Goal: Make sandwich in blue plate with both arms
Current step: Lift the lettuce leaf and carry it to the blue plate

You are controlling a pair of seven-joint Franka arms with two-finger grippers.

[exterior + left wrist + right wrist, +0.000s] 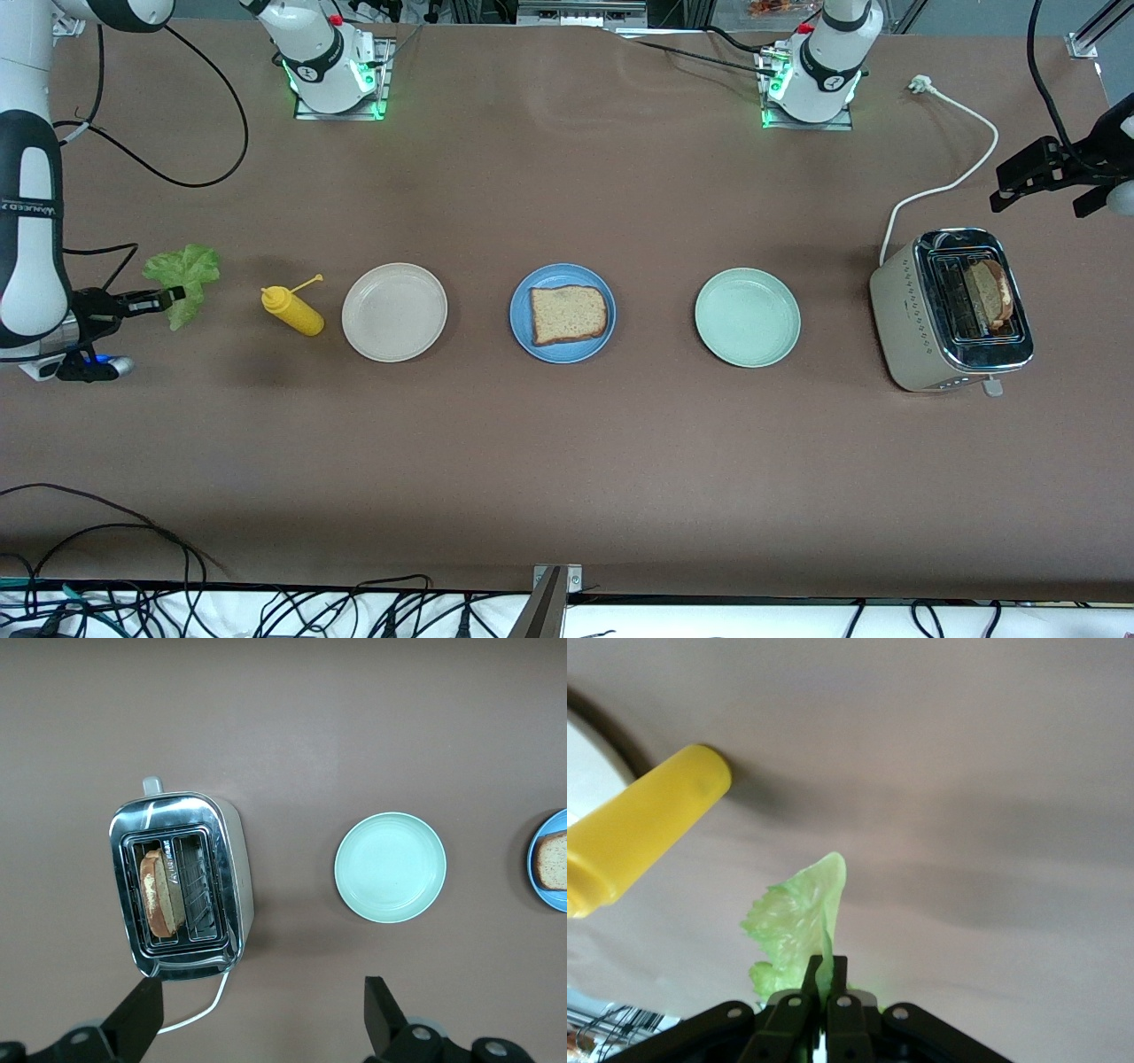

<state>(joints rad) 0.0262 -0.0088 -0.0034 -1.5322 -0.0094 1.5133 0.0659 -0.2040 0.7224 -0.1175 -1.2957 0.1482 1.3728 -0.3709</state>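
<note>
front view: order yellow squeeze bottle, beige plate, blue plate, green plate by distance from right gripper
From the right gripper:
1. Yellow plastic squeeze bottle, beside it.
2. Round beige plate.
3. Round blue plate, mid-table.
4. Round pale green plate, toward the left arm's end.

A robotics lab — bolted arm bases (332,75), loose cables (177,611).

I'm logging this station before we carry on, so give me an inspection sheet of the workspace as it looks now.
Surface: brown table.
Job's things: bread slice on blue plate; second slice in toaster; lettuce leaf.
Clutter: yellow bottle, beige plate, pale green plate.
Grippers: right gripper shut on lettuce leaf; left gripper open above the toaster.
Cables: white toaster cord; black cables along the table's edges.
Surroundings: lab gear past the far edge; tangled cables and a metal stand past the near edge.
</note>
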